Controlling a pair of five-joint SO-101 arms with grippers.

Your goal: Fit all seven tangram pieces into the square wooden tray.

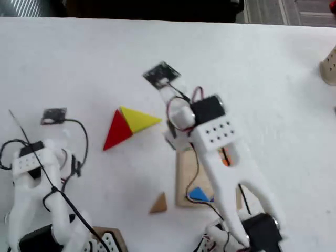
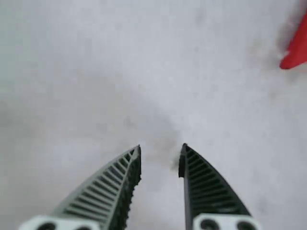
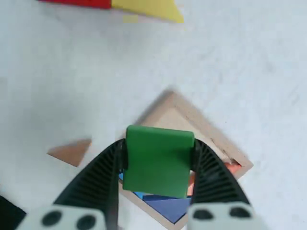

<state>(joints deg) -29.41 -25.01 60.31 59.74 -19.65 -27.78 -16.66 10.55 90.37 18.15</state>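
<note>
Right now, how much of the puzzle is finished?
Partly done. Two blue pieces and an orange piece lie in the tray. The right hand holds the green piece above it. The red triangle, yellow triangle and brown triangle wait on the table. The left hand is open and empty.

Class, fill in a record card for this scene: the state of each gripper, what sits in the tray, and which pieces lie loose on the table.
Left gripper: open, over bare table
Right gripper: shut on green piece, over wooden tray
In tray: light blue piece, dark blue piece, orange piece, all partly hidden
Loose on table: red triangle and yellow triangle, touching; tan triangle near tray, apart from it
</note>
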